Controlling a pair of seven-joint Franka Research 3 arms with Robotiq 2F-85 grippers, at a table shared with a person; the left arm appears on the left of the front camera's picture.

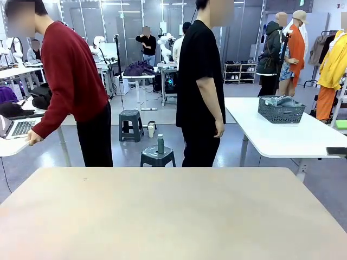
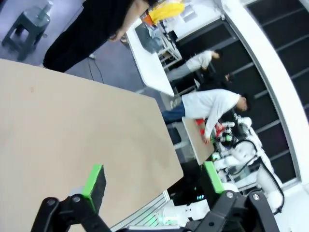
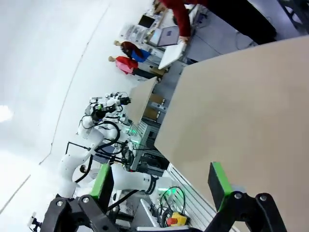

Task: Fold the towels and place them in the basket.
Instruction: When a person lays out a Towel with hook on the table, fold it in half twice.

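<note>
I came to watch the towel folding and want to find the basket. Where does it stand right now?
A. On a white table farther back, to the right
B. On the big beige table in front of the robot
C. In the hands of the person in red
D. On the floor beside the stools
A: the dark grey basket sits on the white table, beyond the person in black.
</note>
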